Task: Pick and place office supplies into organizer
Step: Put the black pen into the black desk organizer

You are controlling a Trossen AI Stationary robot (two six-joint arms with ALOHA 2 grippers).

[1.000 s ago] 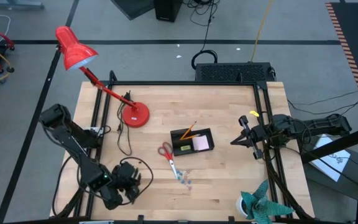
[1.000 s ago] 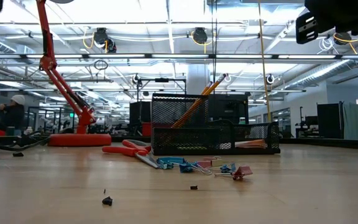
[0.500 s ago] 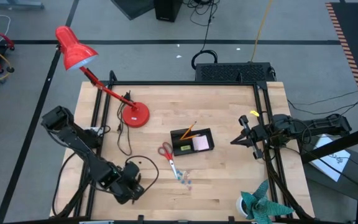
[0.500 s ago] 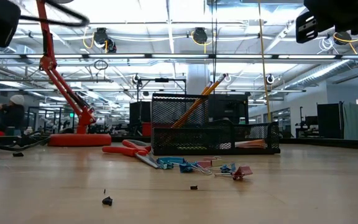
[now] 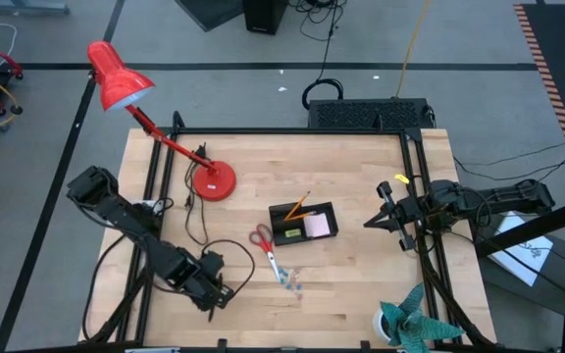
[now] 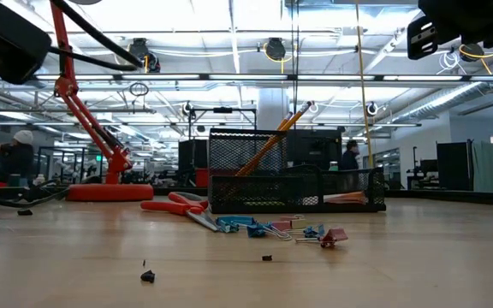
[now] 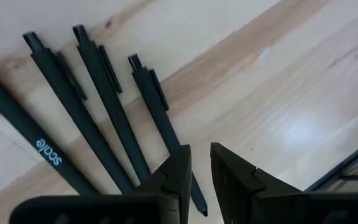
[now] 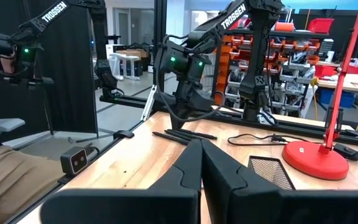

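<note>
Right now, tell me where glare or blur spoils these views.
Low view: ceiling lights glare brightly behind the organizer, and the near tabletop is soft. Left wrist view: a bright sheen washes the wood beside the pens. Right wrist view: the right claw in the foreground looks blurred.

two matte black jointed robot arms with blocky housings. white "trossen" lettering runs along the left arm point(image 8: 185, 62), where small green lights glow. thin black cables loop beside it. the right arm point(image 5: 479, 203) carries tapered black fingers.
</note>
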